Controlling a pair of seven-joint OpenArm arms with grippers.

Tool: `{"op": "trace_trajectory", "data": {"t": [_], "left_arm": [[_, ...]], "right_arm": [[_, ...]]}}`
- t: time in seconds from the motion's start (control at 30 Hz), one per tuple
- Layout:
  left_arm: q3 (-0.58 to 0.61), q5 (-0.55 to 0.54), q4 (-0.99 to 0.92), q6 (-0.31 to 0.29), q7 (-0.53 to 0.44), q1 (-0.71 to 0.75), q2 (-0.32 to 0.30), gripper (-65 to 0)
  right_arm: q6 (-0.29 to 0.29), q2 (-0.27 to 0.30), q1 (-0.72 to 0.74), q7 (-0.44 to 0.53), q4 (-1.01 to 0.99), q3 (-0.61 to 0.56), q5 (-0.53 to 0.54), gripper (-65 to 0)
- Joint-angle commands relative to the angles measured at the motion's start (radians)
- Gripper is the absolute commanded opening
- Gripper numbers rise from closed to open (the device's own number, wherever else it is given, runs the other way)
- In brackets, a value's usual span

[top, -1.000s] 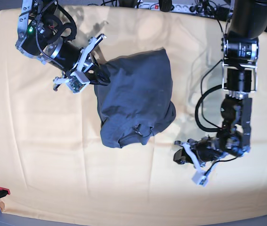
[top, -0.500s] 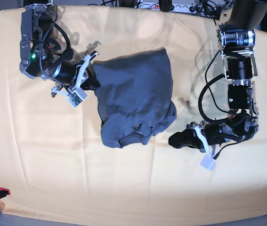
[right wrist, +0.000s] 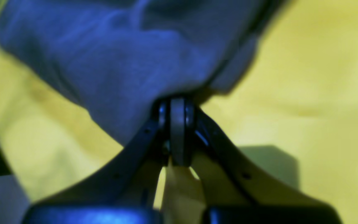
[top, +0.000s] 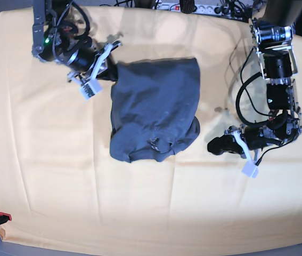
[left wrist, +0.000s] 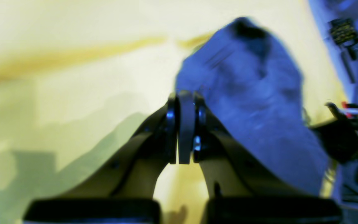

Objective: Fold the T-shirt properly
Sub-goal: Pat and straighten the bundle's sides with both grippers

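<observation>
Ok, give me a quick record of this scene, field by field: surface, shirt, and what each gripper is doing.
surface: yellow-orange cloth covering the table
garment: T-shirt, dark slate-blue, bunched in a rough fold near the middle
right gripper: shut, at the shirt's upper left corner, fabric right at its tips; grip cannot be confirmed
left gripper: shut, holding nothing, over bare cloth beside the shirt's lower right edge
fold state: not neat yet, lower edge crumpled

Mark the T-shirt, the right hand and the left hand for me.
T-shirt (top: 156, 106), base view, middle of the bunched fabric.
Right hand (top: 111, 74), base view, tips at the shirt's upper corner.
Left hand (top: 214, 146), base view, closed tips beside the shirt.
</observation>
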Motion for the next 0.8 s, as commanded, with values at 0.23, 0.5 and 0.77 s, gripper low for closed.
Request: {"op": "trace_trajectory", "data": {"t": [0.23, 0.5, 0.77], "left_arm": [[-0.005, -0.006, 0.018, 0.016, -0.047, -0.022, -0.045, -65.0], [0.001, -0.356, 0.019, -0.054, 0.118, -0.024, -0.071, -65.0], [0.142, -0.477, 0.019, -0.054, 0.196, -0.020, -0.065, -65.0]], "right_arm": [[0.005, -0.046, 0.016, -0.004, 0.045, 0.002, -0.018, -65.0], [-0.009, -0.005, 0.039, -0.019, 0.259, 0.067, 0.040, -65.0], [0.024, -0.005, 0.039, -0.083, 0.264, 0.006, 0.188, -65.0]]}}
